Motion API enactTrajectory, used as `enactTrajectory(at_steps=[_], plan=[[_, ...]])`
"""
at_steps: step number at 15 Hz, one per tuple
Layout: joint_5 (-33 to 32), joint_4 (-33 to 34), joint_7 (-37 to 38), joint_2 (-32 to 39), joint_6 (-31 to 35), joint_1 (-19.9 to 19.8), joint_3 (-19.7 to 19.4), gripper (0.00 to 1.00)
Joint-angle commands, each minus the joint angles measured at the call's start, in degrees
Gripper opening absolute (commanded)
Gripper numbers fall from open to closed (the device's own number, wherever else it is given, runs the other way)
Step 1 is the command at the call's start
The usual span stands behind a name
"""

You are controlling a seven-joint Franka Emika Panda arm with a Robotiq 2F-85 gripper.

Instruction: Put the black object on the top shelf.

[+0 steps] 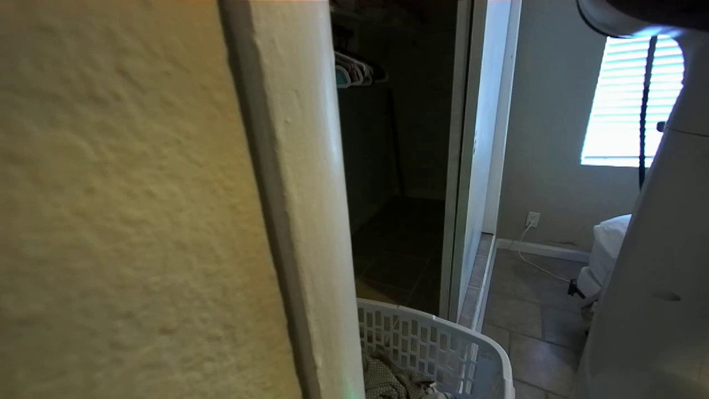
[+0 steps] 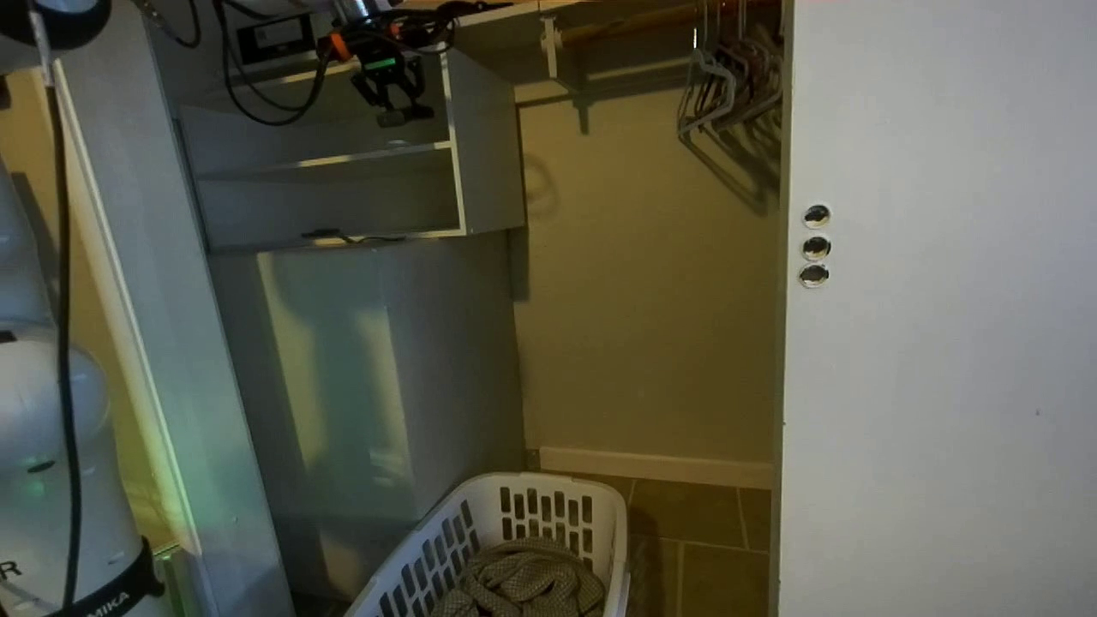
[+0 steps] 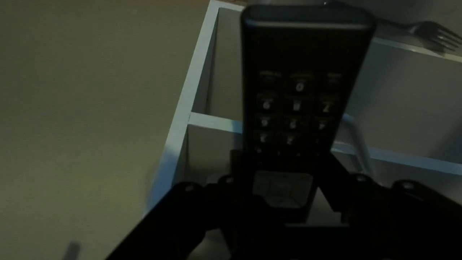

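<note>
Black handset (image 3: pixel 297 108): that's the task object, and I've got it. My gripper (image 3: pixel 281 177) pinches it by one end, from both sides; the rest sticks out toward 12 o'clock in the wrist view. Grasp: done. Lift: done, judging by how it hangs.

In an exterior view I'm at 11 o'clock, at the front of the shelf unit (image 2: pixel 488 146). The upper board (image 2: pixel 368 156) is near, at 7 o'clock from me, no contact that I can make out. Whether the handset is past the front edge: can't tell. I take this board as the top shelf; what's above it is partly hidden, so not certain.

Left to do, my call: in over the board, down, let go, back out. Not yet placed.

Pale bent rod (image 3: pixel 357 144) at 4 o'clock from the handset, crossing the board's edge in the wrist view; can't identify, might need dodging. Fork (image 3: pixel 427 31) at 2 o'clock, seemingly on the lower board (image 2: pixel 437 232); not my job. In an exterior view just my arm (image 1: pixel 659 249) shows, 3 o'clock, grip out of frame, no help on progress.
</note>
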Motion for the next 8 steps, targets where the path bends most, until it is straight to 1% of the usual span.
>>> enactTrajectory(at_steps=[1, 8], plan=[[-3.1, 5.5, 1.1, 4.4, 1.5, 0.7, 1.0, 0.28], [-4.3, 9.2, 0.3, 8.8, 5.6, 1.8, 1.7, 0.28]])
